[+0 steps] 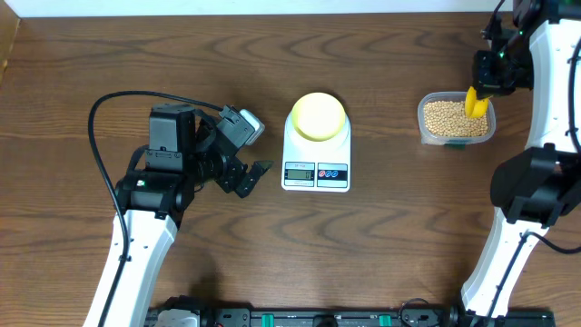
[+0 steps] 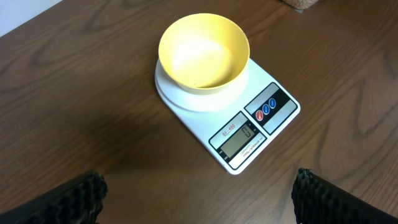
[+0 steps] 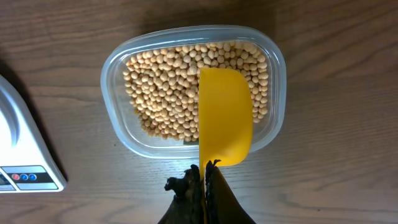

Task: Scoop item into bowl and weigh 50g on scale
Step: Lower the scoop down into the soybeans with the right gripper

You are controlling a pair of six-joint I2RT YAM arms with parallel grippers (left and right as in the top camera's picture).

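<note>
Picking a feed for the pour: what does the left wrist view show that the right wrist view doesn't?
Left wrist only: the empty bowl on the scale, the display, the open left gripper. Right wrist only: beans in the clear tub, the yellow scoop over them, pinched by the right gripper. Both: the scale's buttons and the wooden table.
</note>
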